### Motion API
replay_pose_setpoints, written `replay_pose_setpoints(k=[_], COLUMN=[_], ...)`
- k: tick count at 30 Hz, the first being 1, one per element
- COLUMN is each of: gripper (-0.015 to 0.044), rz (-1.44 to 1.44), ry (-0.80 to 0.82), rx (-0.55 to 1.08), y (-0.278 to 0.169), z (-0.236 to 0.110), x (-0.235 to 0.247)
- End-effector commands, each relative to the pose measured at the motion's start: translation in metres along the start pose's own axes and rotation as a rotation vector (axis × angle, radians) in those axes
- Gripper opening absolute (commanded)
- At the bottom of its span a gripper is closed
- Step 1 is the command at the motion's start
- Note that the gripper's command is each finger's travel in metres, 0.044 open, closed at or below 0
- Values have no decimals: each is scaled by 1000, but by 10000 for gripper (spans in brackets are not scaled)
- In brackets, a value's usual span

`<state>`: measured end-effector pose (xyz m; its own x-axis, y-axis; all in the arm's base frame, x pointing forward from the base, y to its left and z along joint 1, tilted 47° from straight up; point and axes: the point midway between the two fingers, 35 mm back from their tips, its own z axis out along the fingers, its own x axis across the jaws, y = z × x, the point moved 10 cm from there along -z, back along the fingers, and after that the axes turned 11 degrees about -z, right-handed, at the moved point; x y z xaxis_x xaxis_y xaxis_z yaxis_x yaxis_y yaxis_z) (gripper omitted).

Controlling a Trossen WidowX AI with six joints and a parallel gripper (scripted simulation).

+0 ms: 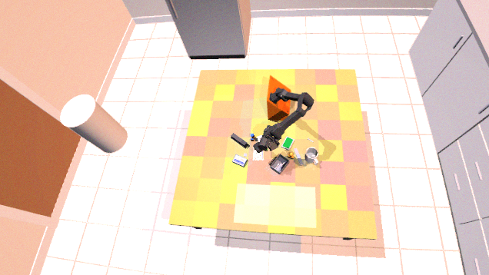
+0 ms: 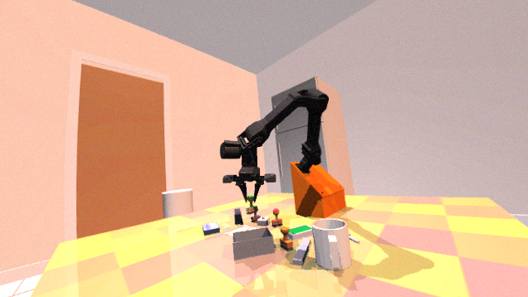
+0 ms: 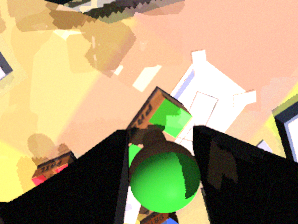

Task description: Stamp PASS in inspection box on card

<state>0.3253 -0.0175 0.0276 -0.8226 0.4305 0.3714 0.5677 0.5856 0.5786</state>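
The hand (image 2: 248, 198) grips the green-knobbed PASS stamp (image 3: 164, 175), narrowly closed; it hangs above the white card (image 3: 208, 106) on the bench (image 2: 415, 232).

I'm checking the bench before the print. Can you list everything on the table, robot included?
Green-knob stamp: one, held off the table near the card.
Other stamps: three, red, blue and orange knobs, standing on the table.
Ink pad: one, green, beside the arm.
Card: one, white, left of the tray.
Tray: one, grey.
Mug: one, white.
Block: one, black.
Small box: one, blue and white.
Bar: one, grey, by the mug.
Table: one, yellow-pink checks.
Arm: one, black, on an orange base.
Fingers: two, black, shut on the green-knob stamp.
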Motion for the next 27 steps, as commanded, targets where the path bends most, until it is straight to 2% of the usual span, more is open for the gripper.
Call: replay_pose_setpoints(k=[1, 9, 27], gripper=[0, 0, 0], rz=[-98, -250, -253], ry=[3, -2, -3], rx=[-10, -26, -27], y=[-17, -47, -47], z=[3, 7, 16], x=[-18, -43, -44])
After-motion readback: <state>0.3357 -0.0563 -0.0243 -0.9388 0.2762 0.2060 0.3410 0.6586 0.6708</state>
